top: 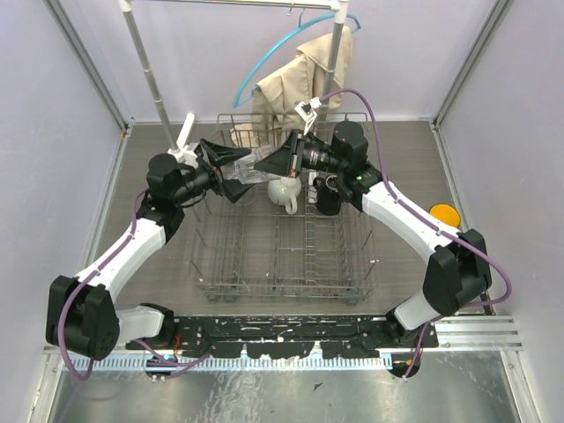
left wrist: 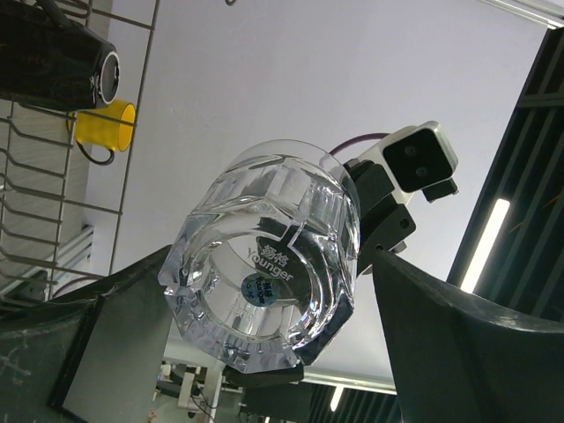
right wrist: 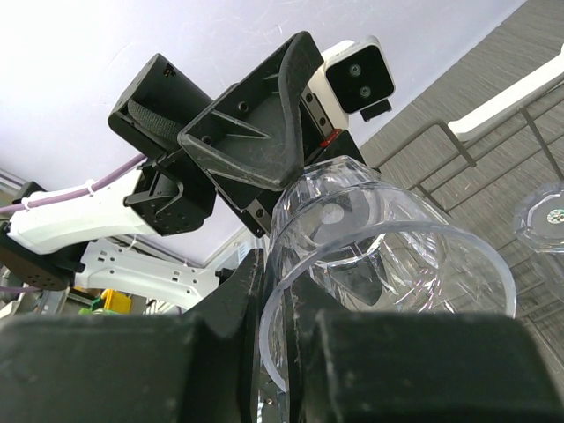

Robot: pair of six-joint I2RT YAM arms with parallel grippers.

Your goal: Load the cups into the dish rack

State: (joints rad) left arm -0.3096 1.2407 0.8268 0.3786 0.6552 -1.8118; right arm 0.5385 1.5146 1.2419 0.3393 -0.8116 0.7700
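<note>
Closest in, the right gripper [right wrist: 278,295] fills the bottom of its wrist view. Its black fingers are nipped narrow on the rim wall of a clear glass tumbler [left wrist: 264,291], holding it.

Behind the arms the grey table [top: 414,167] carries the dish rack [top: 286,291], a big wire basket sitting in the middle. Both arms reach over the rack's far-left part, nose to nose. At the back stands a clothes rail [top: 145,62] with a beige garment [top: 291,84] hanging from a blue hanger [top: 264,62].

The left gripper [left wrist: 271,256] is spread wide, with one dark finger on each side of the tumbler. I cannot tell whether either pad touches the glass. The tumbler hangs in the air above the rack, tipped on its side between the two grippers.

A white mug [top: 282,189] sits inside the rack toward the back, and a black mug [top: 328,198] is just to its right, under the right wrist. A yellow mug [top: 444,215] stands on the table outside the rack, beside the right forearm. A second tumbler [right wrist: 548,216] shows at the edge of the right wrist view near rack wires, though how it stands is unclear.
</note>
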